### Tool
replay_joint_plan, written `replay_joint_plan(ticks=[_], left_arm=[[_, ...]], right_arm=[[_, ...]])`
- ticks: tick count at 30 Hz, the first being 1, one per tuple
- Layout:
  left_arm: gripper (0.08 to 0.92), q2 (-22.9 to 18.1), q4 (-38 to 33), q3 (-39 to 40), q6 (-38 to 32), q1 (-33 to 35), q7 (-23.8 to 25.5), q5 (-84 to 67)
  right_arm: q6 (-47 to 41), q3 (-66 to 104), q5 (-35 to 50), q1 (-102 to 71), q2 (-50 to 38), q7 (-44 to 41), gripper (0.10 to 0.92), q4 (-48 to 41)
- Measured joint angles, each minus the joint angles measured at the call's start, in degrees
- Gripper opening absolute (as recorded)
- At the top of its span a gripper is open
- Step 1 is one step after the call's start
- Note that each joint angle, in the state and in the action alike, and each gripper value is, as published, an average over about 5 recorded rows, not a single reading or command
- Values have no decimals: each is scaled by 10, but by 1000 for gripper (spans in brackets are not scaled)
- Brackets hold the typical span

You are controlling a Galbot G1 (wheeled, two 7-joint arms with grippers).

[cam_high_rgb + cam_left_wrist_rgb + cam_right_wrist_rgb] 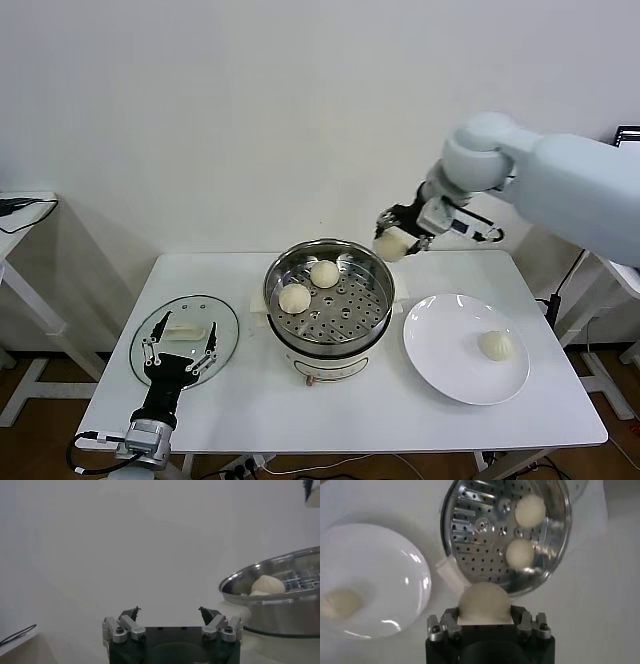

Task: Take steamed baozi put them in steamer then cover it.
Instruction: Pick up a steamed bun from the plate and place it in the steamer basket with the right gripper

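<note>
A pale, smooth, round baozi (pixel 391 245) sat pinched in the right gripper (pixel 402 238), in the air right of centre, above the far right rim of the shiny perforated steamer (pixel 375 325). Two buns (pixel 308 285) lay inside; one rested on the white plate (pixel 440 350) at lower right. The left gripper (pixel 180 345) hung spread at lower left over the glass lid (pixel 222 318). No writing was legible.

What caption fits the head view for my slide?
Right pincer carries a baozi above the steamer, which holds two; one remains on the plate.
</note>
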Motion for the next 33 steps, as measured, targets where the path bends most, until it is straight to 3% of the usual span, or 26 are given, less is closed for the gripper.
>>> replay_joint_plan(ticks=[14, 33], left_arm=[[823, 1, 18, -4, -4, -10, 2, -3], [823, 2, 25, -7, -5, -11, 3, -4]], right_arm=[[85, -33, -59, -36, 69, 47, 704, 7], [95, -68, -47, -60, 123, 55, 704, 15]])
